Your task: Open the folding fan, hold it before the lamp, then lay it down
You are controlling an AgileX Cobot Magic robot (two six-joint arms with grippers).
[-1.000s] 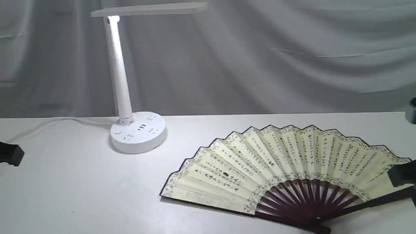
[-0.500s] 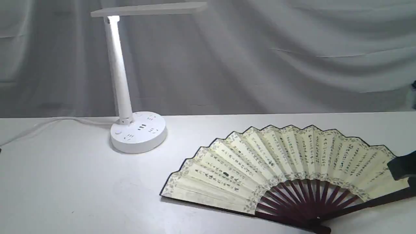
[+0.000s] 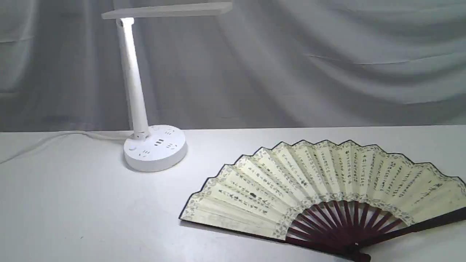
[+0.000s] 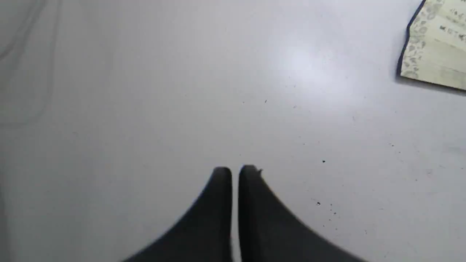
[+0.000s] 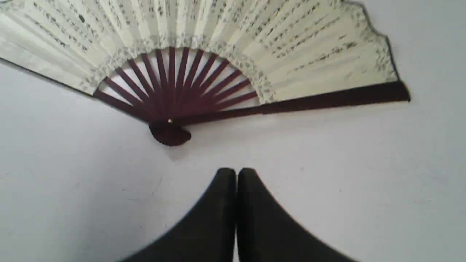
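The folding fan (image 3: pixel 320 182) lies spread open and flat on the white table at the right, cream pleats with dark writing, maroon ribs meeting at the pivot near the front edge. The right wrist view shows the fan (image 5: pixel 204 43) too, and a corner of the fan (image 4: pixel 437 47) shows in the left wrist view. The lamp (image 3: pixel 136 94) stands at the back left, its head lit. No gripper appears in the exterior view. My left gripper (image 4: pixel 235 173) is shut over bare table, holding nothing. My right gripper (image 5: pixel 236 174) is shut and empty, high above the table.
The white cord (image 3: pixel 54 140) runs from the lamp's base to the left along the table's back. A grey draped cloth (image 3: pixel 327 62) hangs behind the table (image 3: pixel 80 211). The fan's right guard reaches the exterior view's right edge.
Both arms have pulled out of the exterior view: the left one left past the left edge, the right one past the right edge. The fan and lamp have not moved.
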